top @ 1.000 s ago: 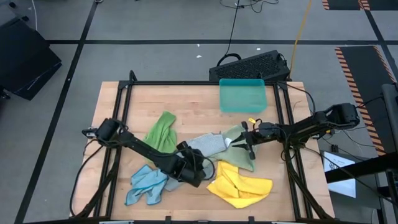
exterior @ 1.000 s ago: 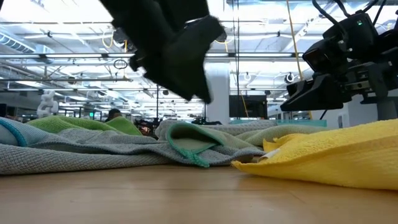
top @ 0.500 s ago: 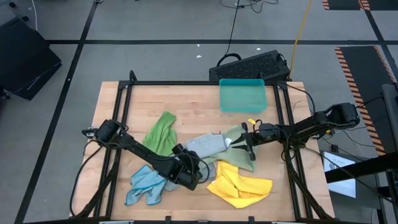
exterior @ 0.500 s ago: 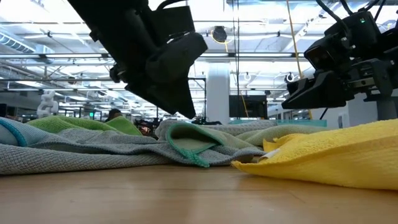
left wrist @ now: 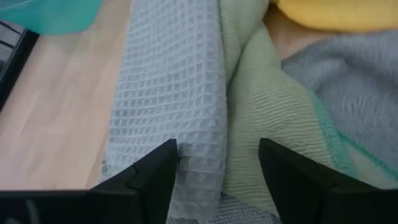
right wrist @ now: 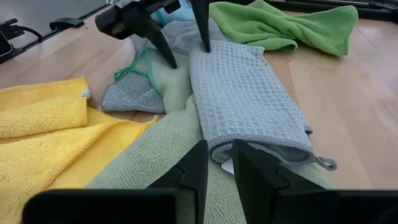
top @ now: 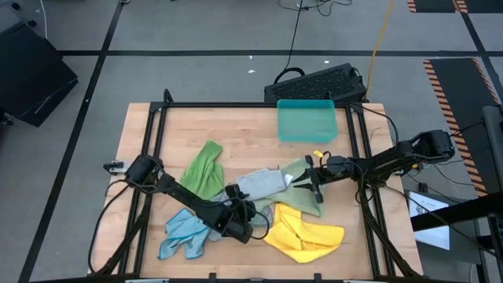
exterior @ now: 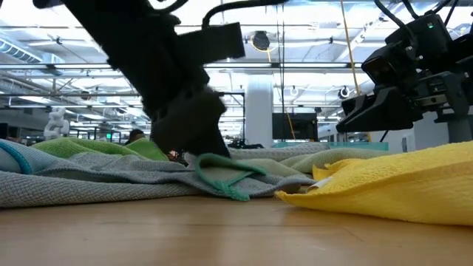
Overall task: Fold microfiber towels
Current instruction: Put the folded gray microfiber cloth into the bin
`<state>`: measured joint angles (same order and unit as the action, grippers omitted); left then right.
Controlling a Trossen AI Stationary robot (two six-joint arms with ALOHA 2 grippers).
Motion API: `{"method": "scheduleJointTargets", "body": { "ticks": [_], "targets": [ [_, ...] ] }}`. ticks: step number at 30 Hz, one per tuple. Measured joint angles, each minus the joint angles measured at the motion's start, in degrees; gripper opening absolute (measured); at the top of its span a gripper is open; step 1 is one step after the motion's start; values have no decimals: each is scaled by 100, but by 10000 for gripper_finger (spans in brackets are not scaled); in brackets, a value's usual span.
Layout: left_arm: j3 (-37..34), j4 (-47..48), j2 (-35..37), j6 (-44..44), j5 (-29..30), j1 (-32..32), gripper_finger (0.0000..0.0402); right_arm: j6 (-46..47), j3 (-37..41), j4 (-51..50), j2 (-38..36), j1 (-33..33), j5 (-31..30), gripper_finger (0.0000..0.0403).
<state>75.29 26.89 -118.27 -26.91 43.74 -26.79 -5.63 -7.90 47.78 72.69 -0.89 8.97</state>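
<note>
High view: the towels lie heaped in the middle and toward the near edge of the table (top: 149, 134). A bright green towel (top: 203, 165) lies left of centre, a grey waffle towel (top: 259, 182) at the centre, a pale green towel (top: 302, 192) just right of it, a yellow towel (top: 302, 232) near the front edge, and a light blue towel (top: 185, 236) toward the front-left corner. The left tool (top: 250, 214) is at the near end of the grey towel; the right tool (top: 313, 182) is over the pale green one.

Low view: the cloths slump in loose folds, so they are likely light, limp and grippy.

Left wrist view: the left tool (left wrist: 217, 168) is spread wide astride the grey towel's folded edge, holding nothing. That doubled edge is a sound place to pinch; a single layer would just drag.

Right wrist view: the right tool (right wrist: 217, 163) is narrow, its 2 fingers nearly together, above the pale green cloth at the grey towel's hem; I cannot tell whether it pinches any fabric.
</note>
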Motion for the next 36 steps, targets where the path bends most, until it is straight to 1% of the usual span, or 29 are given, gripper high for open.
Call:
{"method": "scheduleJointTargets", "body": {
  "ticks": [4, 7, 9, 13, 16, 20, 25, 29, 32, 36],
  "targets": [
    [-2, 0, 30, 90, 303, 6, 214, 0, 0, -32, 0, 0, 2, 68],
    [0, 1, 130, 210, 452, 14, 212, 2, 0, -38, 0, 0, 4, 68],
    [9, 53, 137, 242, 439, 43, 212, 2, -1, -41, 0, 0, 4, 68],
    [-6, 158, 121, 121, 105, 127, 212, 0, 0, -51, 0, 0, 7, 68],
    [-4, 168, 121, 6, -14, 179, 212, 4, 0, -66, 0, 0, 21, 68],
    [-36, 219, 74, -133, -16, 170, 212, 46, 0, -100, 0, 0, 26, 68],
    [-50, 253, 56, -417, 263, 208, 211, 48, 0, -105, 0, 0, 89, 68],
    [-57, 465, 56, -636, 140, 306, 210, 48, 0, -95, 0, 0, 164, 68],
    [-57, 500, 56, -621, 129, 373, 192, 49, 0, -92, 0, 0, 162, 68],
    [-57, 504, 56, -504, 31, 456, 131, 171, 0, 9, 0, 0, 153, 68]
  ]
}}
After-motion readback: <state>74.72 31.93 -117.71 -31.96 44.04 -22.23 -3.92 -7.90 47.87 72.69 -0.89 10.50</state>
